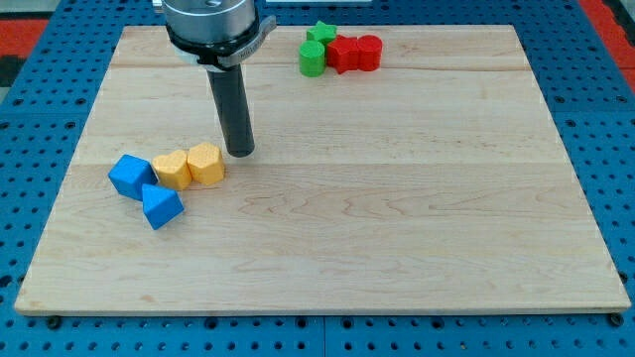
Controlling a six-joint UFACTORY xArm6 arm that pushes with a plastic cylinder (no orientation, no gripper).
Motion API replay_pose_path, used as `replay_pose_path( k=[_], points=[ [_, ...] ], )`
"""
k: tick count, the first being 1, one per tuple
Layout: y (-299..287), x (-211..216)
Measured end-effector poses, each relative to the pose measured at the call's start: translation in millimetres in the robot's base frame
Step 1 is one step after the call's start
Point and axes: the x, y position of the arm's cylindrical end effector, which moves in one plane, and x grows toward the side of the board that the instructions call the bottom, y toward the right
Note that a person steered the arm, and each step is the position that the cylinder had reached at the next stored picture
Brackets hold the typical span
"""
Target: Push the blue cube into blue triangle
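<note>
The blue cube (131, 176) sits near the board's left edge. The blue triangle (161, 206) lies just below and right of it, touching its lower right corner. My tip (241, 152) rests on the board to the right of both, just right of the yellow blocks and about a hundred pixels from the blue cube. The rod rises from the tip toward the view's top.
Two yellow blocks (172, 170) (205, 163) sit side by side between the blue cube and my tip. At the view's top, a green star (320, 34), a green block (313, 59) and two red blocks (344, 54) (369, 52) form a cluster. The wooden board (397, 218) lies on a blue pegboard.
</note>
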Motion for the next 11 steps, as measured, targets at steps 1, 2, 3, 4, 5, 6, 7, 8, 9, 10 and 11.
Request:
replay_pose_path(
  k=[1, 2, 3, 4, 5, 6, 7, 8, 9, 10, 11],
  points=[
    [-29, 8],
    [-36, 42],
    [-36, 62],
    [-1, 77],
    [17, 110],
    [-28, 173],
    [-90, 188],
    [-196, 158],
    [-212, 144],
    [-198, 87],
    [-197, 31]
  ],
)
